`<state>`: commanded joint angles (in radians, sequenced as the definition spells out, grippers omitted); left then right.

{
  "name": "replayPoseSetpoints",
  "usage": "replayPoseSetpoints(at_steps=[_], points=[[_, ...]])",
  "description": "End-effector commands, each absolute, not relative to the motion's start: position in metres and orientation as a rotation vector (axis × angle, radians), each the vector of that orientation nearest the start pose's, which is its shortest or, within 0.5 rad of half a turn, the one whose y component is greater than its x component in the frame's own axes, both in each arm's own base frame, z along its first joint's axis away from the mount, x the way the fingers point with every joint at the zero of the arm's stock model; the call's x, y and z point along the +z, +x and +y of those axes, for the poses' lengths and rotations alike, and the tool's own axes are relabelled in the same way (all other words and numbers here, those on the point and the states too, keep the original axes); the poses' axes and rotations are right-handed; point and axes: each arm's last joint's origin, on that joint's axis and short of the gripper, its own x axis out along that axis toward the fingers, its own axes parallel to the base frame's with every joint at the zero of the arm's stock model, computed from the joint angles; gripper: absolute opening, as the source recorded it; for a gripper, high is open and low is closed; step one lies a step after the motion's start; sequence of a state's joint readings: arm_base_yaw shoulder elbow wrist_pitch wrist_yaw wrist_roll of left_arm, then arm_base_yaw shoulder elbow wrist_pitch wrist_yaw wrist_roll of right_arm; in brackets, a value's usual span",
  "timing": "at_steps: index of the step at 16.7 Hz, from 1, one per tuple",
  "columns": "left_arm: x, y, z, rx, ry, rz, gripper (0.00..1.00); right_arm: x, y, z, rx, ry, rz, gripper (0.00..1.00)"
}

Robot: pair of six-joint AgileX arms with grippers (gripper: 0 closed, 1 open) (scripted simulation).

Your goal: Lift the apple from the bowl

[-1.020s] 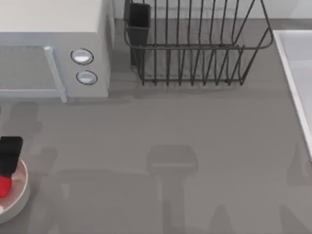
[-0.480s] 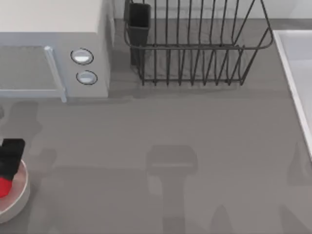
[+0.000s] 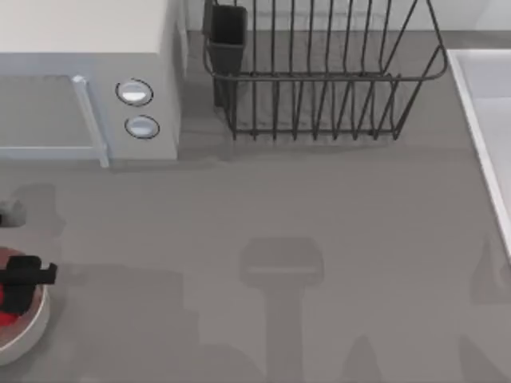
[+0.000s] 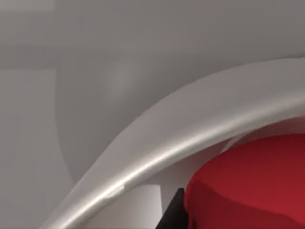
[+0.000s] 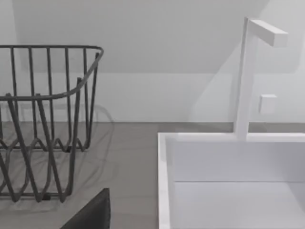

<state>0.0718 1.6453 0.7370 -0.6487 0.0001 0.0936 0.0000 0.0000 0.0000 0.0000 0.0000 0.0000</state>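
At the far left edge of the table, the bowl (image 3: 32, 331) sits partly cut off in the top view, with the apple (image 3: 8, 307) lying inside it near the rim. Directly over the apple is the left gripper (image 3: 22, 275), a dark block reaching down into the bowl; whether its fingers are apart or pressed onto the fruit I cannot tell. In the left wrist view the apple (image 4: 252, 183) fills the near corner beside the bowl's thick rim (image 4: 190, 138), with one dark finger (image 4: 174, 214) seemingly just beside it. A lift could go wrong if the grip is shallow: the smooth rounded lump may slip out, or a finger may catch the rim and drag the bowl. The apple looks like a smooth, rounded lump with no flat face upward. The right arm is parked near the sink (image 5: 228, 181) and dish rack (image 5: 43, 119).
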Motion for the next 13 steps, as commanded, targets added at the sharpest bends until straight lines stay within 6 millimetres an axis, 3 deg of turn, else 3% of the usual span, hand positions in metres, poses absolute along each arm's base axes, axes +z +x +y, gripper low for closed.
replayPoseSetpoints(at_steps=[2, 6, 13], points=[[0.0955, 0.2405, 0.0179, -0.016, 0.016, 1.568, 1.0, 0.16, 0.1057, -0.0012, 0.0, 0.0, 0.0, 1.0], [0.0932, 0.2397, 0.0179, -0.016, 0.016, 1.571, 1.0, 0.16, 0.1057, -0.0012, 0.0, 0.0, 0.0, 1.0], [0.0932, 0.2397, 0.0179, -0.016, 0.016, 1.571, 0.47, 0.16, 0.1057, -0.0012, 0.0, 0.0, 0.0, 1.0]])
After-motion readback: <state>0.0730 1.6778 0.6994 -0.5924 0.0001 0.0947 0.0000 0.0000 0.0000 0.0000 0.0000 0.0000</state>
